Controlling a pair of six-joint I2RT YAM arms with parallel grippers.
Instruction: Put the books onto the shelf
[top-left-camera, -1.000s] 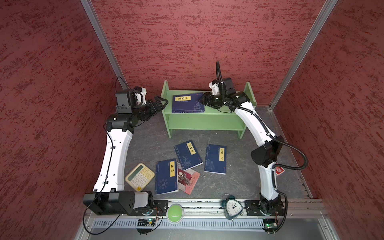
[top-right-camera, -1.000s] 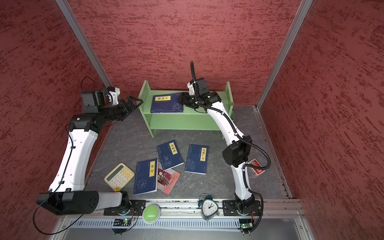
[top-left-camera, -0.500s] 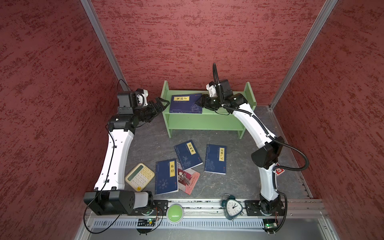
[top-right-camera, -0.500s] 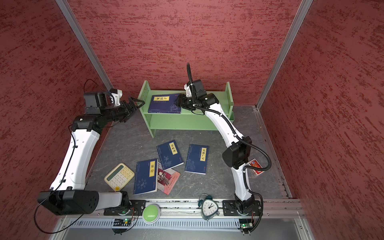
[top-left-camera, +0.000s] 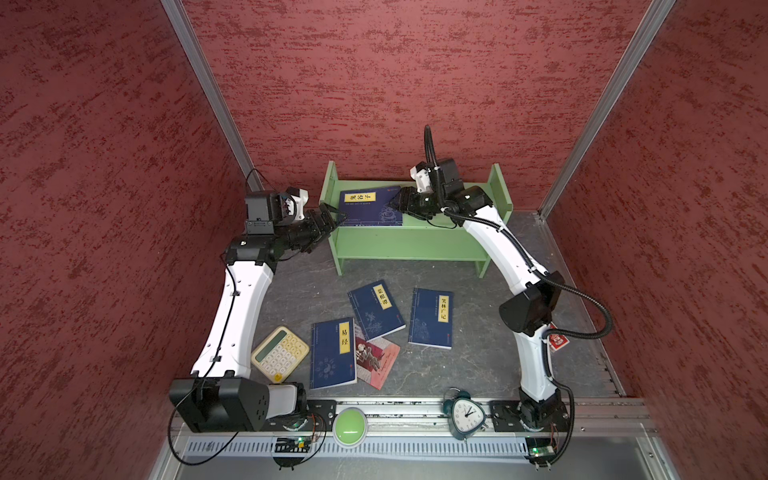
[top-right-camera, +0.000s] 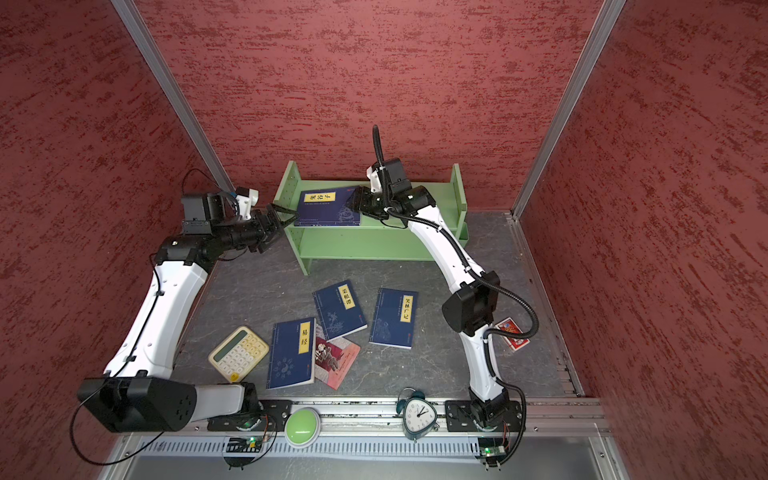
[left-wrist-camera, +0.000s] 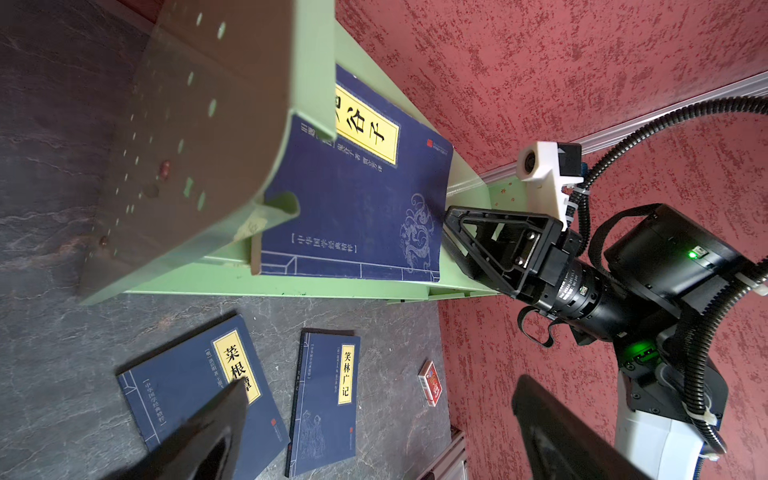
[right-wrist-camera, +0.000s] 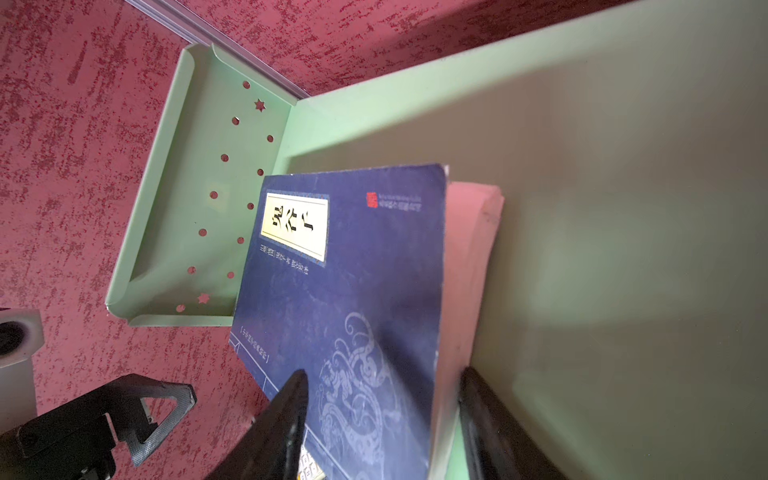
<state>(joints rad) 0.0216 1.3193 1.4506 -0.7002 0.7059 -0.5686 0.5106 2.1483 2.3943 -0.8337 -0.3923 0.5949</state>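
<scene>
The light green shelf stands at the back wall. One navy book rests tilted on its top tier, near the left side panel. My right gripper is partly closed and straddles that book's right edge, one finger over the cover, the other behind the pages. My left gripper stands wide open and empty just outside the left panel. On the floor lie three navy books and a red-pink book, partly under two of them.
A cream calculator lies left of the floor books. A small red card box sits by the right arm. An alarm clock and a green button stand on the front rail. Red walls close in three sides.
My right gripper has shifted a little left along the top tier, and the book with it. My left gripper has edged closer to the shelf's left panel.
</scene>
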